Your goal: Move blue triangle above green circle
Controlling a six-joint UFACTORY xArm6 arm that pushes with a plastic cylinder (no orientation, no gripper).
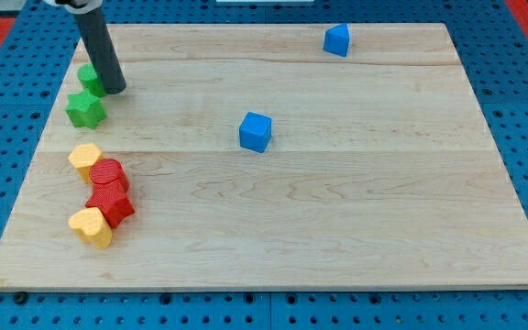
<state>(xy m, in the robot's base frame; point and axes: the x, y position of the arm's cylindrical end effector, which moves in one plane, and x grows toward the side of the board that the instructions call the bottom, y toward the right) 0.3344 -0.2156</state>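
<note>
My tip rests at the far left of the board, touching the right side of the green circle (half hidden behind the rod), with the green star just nearer; there are no fingers to open or close, only the bare rod. The blue triangle sits well apart near the far edge, right of centre, untouched, so I judge the push has not begun. Next, the tip must travel right, pass the blue cube, get behind the triangle and drive it left.
</note>
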